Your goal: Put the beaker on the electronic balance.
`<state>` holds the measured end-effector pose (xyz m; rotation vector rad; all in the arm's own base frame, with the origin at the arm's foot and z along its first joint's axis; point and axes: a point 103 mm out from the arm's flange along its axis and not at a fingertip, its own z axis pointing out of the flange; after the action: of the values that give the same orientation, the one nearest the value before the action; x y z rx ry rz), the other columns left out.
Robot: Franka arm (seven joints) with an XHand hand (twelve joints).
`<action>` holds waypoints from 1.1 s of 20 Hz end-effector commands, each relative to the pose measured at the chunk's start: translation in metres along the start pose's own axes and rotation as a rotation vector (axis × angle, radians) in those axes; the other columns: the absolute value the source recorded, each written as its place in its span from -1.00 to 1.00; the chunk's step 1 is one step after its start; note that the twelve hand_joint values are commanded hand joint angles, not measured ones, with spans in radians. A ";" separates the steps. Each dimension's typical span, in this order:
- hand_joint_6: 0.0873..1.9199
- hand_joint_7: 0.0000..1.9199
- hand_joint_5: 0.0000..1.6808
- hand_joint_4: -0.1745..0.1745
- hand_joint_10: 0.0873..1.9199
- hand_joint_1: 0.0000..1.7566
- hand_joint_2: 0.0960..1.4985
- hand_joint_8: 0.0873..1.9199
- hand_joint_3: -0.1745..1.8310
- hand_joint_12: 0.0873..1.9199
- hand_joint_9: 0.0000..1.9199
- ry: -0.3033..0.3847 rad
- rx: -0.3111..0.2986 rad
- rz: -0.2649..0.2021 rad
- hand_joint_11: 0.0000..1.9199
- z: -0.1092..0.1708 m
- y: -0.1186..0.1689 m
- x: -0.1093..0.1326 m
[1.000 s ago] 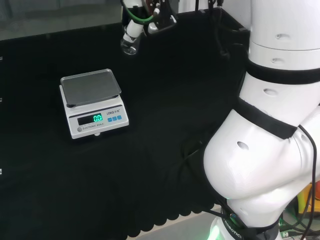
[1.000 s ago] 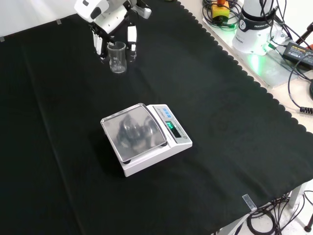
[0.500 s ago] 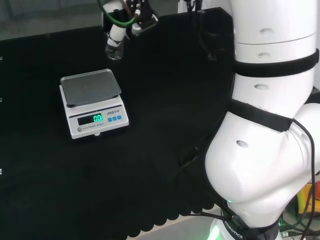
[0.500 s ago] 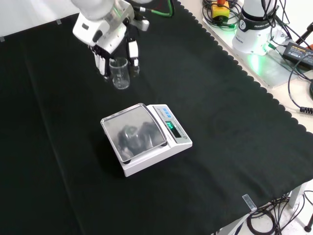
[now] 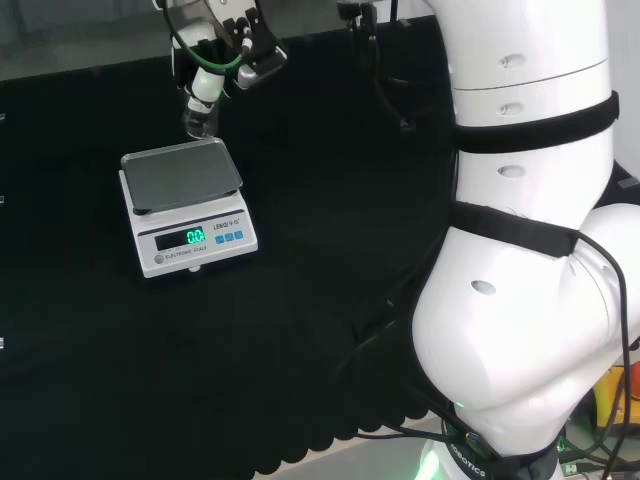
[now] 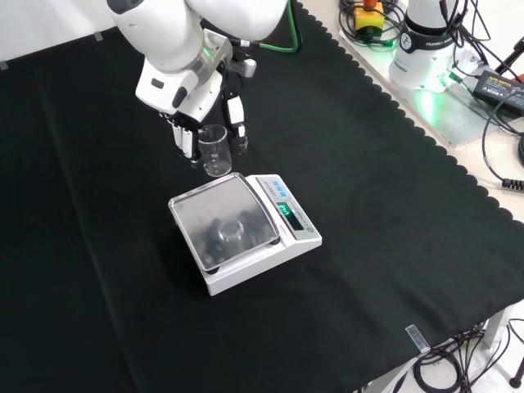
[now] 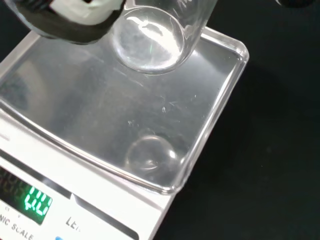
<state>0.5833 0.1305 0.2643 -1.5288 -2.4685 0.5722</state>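
Head view: beaker (image 5: pixel 198 120) is small, clear glass, mostly covered by the hand (image 5: pixel 205 85); hard to tell rim from base. Arm's white links cut off at top and right edges. Front view: hand's (image 6: pixel 190 123) white body shows below the arm's white link, fingers show around the beaker (image 6: pixel 214 151). Wrist view: beaker (image 7: pixel 150 42) cut off at the top edge, only base visible; hand (image 7: pixel 75 15) is a blurred white-and-black part. Scale (image 7: pixel 200 125) cut off at the left and bottom, display digits (image 7: pixel 37 202) blurred.
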 end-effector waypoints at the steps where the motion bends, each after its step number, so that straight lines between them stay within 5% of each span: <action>1: -0.25 0.33 0.34 0.02 -1.00 0.27 0.32 -0.33 -0.77 -0.57 0.78 0.035 0.005 0.080 0.81 0.008 0.015 0.014; 10: -0.24 0.34 0.34 0.22 -1.00 0.26 0.32 -0.33 -0.77 -0.57 0.80 0.084 0.064 0.162 0.81 0.021 0.034 0.029; 22: -0.23 0.34 0.33 0.29 -1.00 0.25 0.32 -0.32 -0.77 -0.57 0.82 0.062 0.117 0.157 0.82 0.028 0.054 0.063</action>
<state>0.5944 0.1835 0.2147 -1.6785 -2.2520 0.6405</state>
